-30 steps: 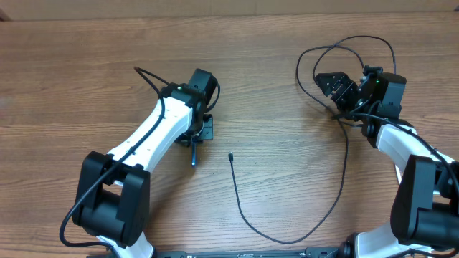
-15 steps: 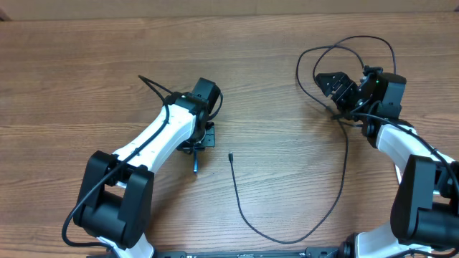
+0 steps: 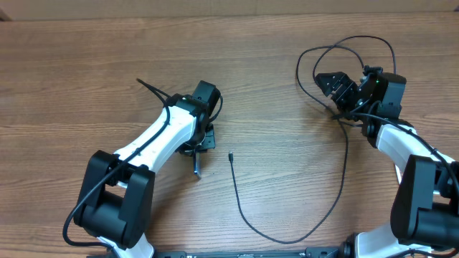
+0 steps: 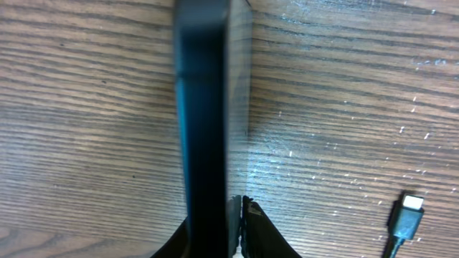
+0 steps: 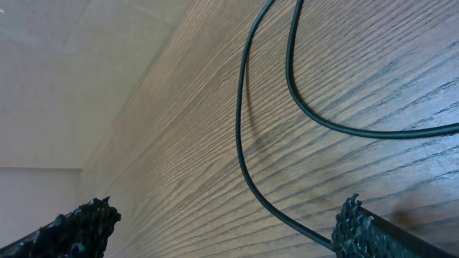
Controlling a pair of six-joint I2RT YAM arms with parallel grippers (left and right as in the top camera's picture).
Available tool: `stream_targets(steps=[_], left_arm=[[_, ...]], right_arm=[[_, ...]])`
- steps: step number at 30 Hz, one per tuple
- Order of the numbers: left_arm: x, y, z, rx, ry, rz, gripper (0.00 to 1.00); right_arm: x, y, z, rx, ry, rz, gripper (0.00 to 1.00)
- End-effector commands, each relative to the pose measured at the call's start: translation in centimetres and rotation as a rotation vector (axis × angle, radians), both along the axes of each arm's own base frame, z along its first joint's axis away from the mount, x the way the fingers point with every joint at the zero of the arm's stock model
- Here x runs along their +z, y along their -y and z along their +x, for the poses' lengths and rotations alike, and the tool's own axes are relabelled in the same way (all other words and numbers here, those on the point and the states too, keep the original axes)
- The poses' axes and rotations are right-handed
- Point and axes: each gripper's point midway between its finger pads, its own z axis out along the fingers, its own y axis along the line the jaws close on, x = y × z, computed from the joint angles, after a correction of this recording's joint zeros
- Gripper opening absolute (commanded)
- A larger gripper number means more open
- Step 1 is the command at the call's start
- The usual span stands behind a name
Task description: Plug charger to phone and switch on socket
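Holding a slim, dark, rectangular smartphone (image 4: 204, 107) edge-on to the wooden tabletop (image 3: 72, 72), the left hand (image 3: 198, 148) is closed across its faces, centre-left of the overhead frame. Screen not readable from here. Right hand (image 3: 326, 87), upper right, is spread wide with nothing between its 2 fingers. Loops of the thin black charger cable (image 3: 236, 188) lie under and around it. The cable runs down from those loops, sweeps through lower centre and ends in a small connector tip (image 3: 230, 156) just right of the phone, apart from it. Plug end not made out. Power strip not in any view.

Handling, my estimate: phone rigid, smooth-sided, likely slippery on the glass; grip across the flat faces, away from the port end. Cable limp and light, will trail and twist. Only the stiff moulded connector gives control, so take hold there, short of the metal tip. It lies low on the tabletop, so hard to pinch.

Room: bare wood all round the tip, centre open. The loops near the right hand could snag. Far tabletop edge runs along the top of the frame, well off.
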Motion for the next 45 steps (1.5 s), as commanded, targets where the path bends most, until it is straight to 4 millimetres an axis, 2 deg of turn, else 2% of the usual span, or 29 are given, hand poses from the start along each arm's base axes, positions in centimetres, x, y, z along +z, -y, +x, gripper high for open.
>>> stream_targets(steps=[1, 13, 20, 23, 28, 32, 35, 45], left_arm=[[0.4, 0.0, -0.1, 0.036, 0.013, -0.001, 0.17], [0.4, -0.3, 0.1, 0.069, 0.027, 0.014, 0.16], [0.4, -0.3, 0.2, 0.141, 0.034, 0.009, 0.22], [0.4, -0.2, 0.2, 0.141, 0.037, 0.007, 0.13], [0.5, 0.3, 1.1, 0.049, 0.066, -0.008, 0.06], [0.5, 2.2, 1.5, -0.119, 0.07, -0.086, 0.04], [0.5, 2.9, 1.4, -0.183, 0.071, -0.104, 0.04], [0.4, 2.7, 0.4, -0.144, 0.034, -0.089, 0.04]], right_arm=[[0.0, 0.3, 0.2, -0.005, 0.007, -0.016, 1.0], [0.0, 0.3, 0.2, -0.005, 0.007, -0.016, 1.0], [0.0, 0.3, 0.2, -0.005, 0.007, -0.016, 1.0], [0.0, 0.3, 0.2, -0.004, 0.007, -0.015, 1.0], [0.0, 0.3, 0.2, -0.004, 0.007, -0.015, 1.0], [0.0, 0.3, 0.2, -0.005, 0.007, -0.016, 1.0], [0.0, 0.3, 0.2, -0.005, 0.007, -0.016, 1.0], [0.0, 0.3, 0.2, -0.004, 0.007, -0.015, 1.0]])
